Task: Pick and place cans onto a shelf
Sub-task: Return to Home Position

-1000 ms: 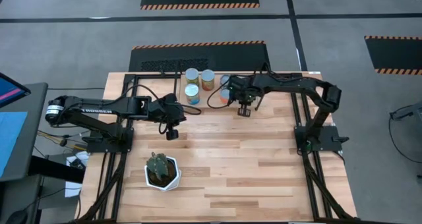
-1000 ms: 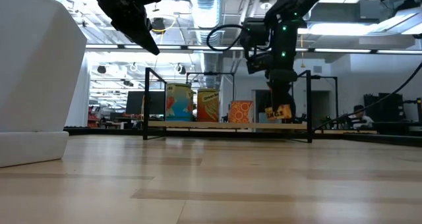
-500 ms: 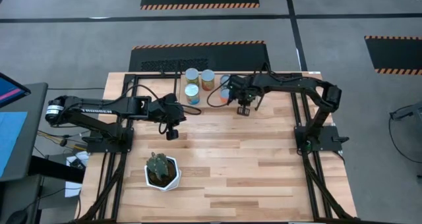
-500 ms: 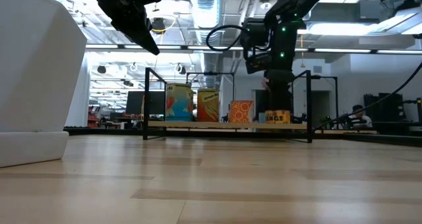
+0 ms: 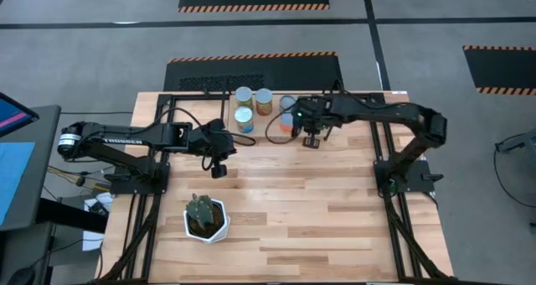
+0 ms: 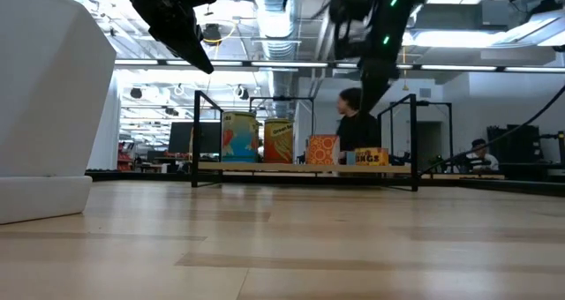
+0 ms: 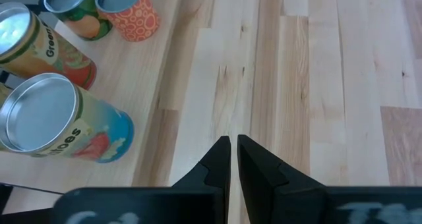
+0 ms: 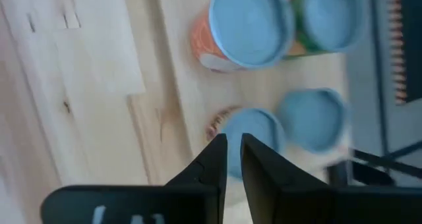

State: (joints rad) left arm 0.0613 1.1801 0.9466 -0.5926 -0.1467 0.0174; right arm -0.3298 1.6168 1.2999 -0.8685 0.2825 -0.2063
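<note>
Several cans stand upright on the shelf [image 6: 265,167] at the table's far side: a blue-labelled can [image 5: 244,119], two cans behind it [image 5: 254,98] and two more cans [image 5: 286,111] to their right. In the low view a short orange-lettered can [image 6: 366,157] is the rightmost one. My right gripper [image 6: 372,104] hangs above that can, clear of it, pointing steeply down, its fingers [image 8: 217,153] a little apart with nothing between them. My left gripper [image 5: 219,170] waits shut over bare table, near the blue-labelled can [image 7: 62,122].
A white hexagonal pot with a cactus [image 5: 205,218] stands near the table's front left and fills the low view's left side. Black metal frames run along both table sides. A person [image 6: 355,123] stands in the room behind the shelf.
My right gripper has brought the short orange-lettered can down onto the shelf's right part, let go of it and gone up clear of it. The can now stands upright on the shelf.
</note>
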